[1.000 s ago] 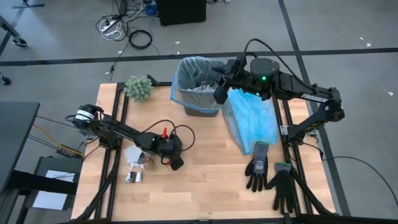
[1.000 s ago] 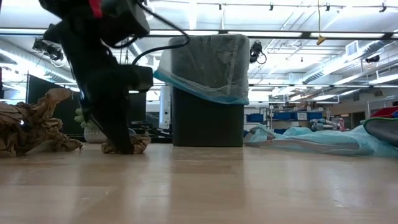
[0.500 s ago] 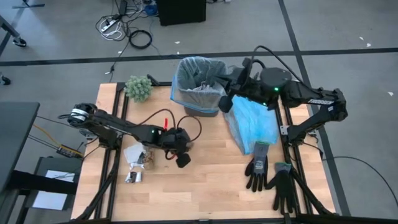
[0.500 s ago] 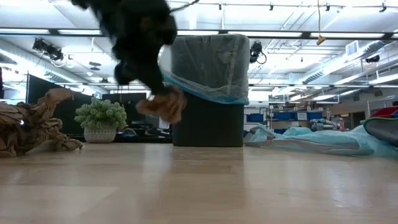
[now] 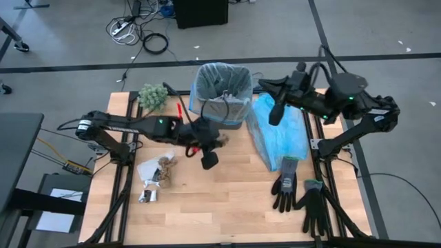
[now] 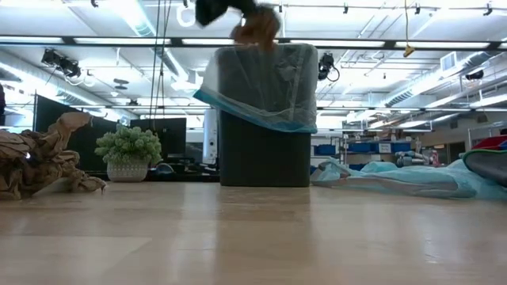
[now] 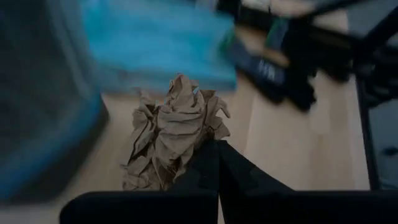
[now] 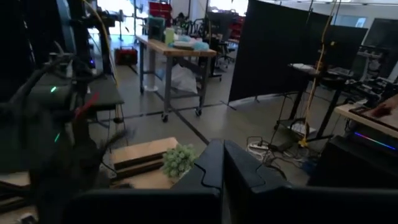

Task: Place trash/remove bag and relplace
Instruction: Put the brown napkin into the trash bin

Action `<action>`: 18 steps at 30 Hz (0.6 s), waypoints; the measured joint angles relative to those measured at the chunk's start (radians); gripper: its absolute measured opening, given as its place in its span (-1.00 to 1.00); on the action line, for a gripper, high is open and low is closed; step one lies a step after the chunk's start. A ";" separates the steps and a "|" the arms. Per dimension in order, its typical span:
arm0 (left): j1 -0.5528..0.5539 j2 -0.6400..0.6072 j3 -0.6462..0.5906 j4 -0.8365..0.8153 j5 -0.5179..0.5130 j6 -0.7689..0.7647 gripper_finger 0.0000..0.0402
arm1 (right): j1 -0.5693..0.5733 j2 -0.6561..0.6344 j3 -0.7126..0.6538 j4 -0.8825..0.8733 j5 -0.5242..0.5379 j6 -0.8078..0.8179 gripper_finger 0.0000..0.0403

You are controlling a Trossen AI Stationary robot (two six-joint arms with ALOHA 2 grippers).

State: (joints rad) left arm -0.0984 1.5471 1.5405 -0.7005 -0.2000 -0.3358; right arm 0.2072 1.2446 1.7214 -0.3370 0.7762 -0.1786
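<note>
Left gripper [image 5: 219,140] has risen off the wooden surface [image 5: 227,200], jaws pinching crumpled brown paper scrap [image 7: 174,134] beside black bin [image 6: 264,150] lined with translucent bag [image 6: 261,87]. Right gripper [image 5: 275,114], jaws pressed together, is hovering over light-blue plastic bag [image 5: 279,138].

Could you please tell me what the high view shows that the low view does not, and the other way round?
Only the high view shows both arms whole: the right gripper shut and empty over the light-blue plastic bag, the black gloves, and the left gripper beside the bin. Only the low view shows the left gripper's crumpled brown paper raised level with the bin's top. Both show the black bin with its liner, the green clump, and loose trash still on the table.
</note>
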 joint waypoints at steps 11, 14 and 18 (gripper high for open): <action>0.240 -0.002 0.157 0.016 -0.203 0.071 -1.00 | 0.136 -0.002 0.000 -0.019 0.053 -0.001 -1.00; 0.307 -0.001 0.158 0.015 -0.151 0.063 -1.00 | 0.158 0.000 0.000 -0.032 0.096 -0.001 -1.00; 0.379 0.006 0.158 -0.029 -0.113 0.012 -1.00 | 0.177 0.000 0.000 -0.037 0.147 -0.006 -1.00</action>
State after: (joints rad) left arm 0.2809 1.5530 1.6989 -0.7295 -0.3129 -0.3239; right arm 0.3839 1.2446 1.7214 -0.3737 0.9227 -0.1848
